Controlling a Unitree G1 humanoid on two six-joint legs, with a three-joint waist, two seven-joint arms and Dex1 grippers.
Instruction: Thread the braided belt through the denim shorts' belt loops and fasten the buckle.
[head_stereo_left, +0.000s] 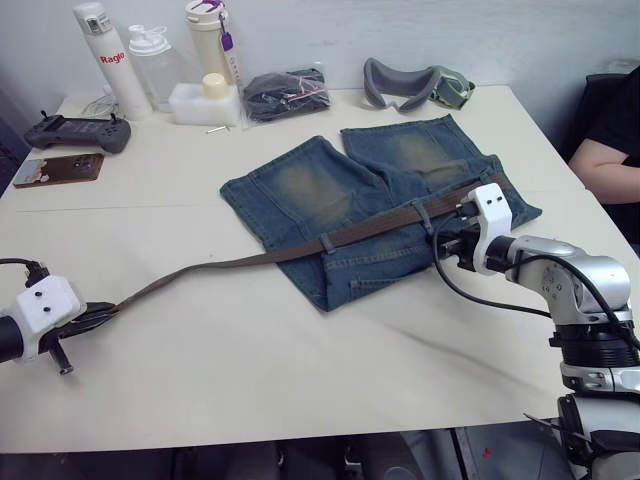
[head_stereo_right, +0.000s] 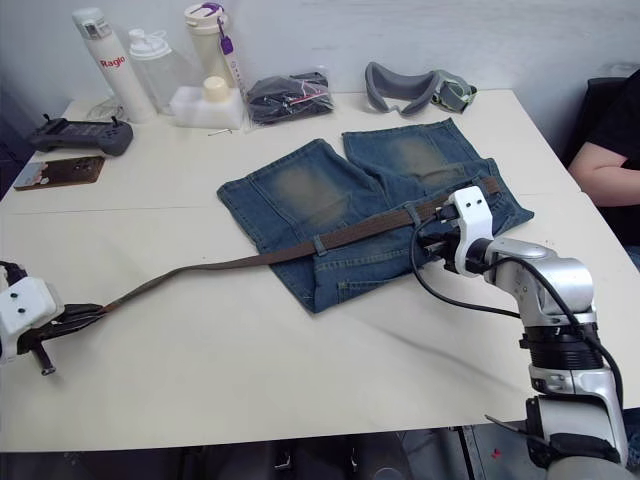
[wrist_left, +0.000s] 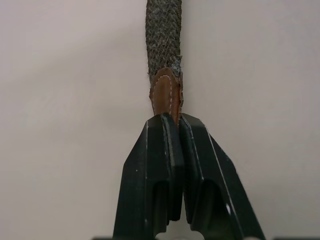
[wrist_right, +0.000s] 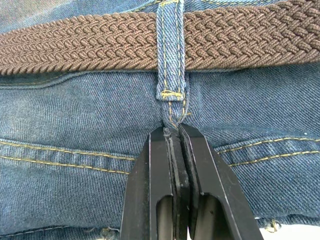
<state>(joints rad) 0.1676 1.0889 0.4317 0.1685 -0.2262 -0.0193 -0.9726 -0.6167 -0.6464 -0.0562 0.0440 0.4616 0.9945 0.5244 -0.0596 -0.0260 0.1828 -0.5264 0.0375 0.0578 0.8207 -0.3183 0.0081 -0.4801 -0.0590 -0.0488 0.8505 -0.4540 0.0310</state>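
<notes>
The denim shorts lie flat in the middle of the table, waistband toward me. Across the waistband runs the braided belt, passing under two belt loops, and it trails off to the left over the tabletop. My left gripper is shut on the belt's brown leather tip at the far left. In the right wrist view my right gripper is shut on the denim just below a belt loop that the belt passes under. The buckle is hidden behind my right wrist.
Along the far edge stand bottles, a white box, a black bundle in a clear bag and grey goggles. A controller and a phone lie far left. A person's arm rests at the right edge.
</notes>
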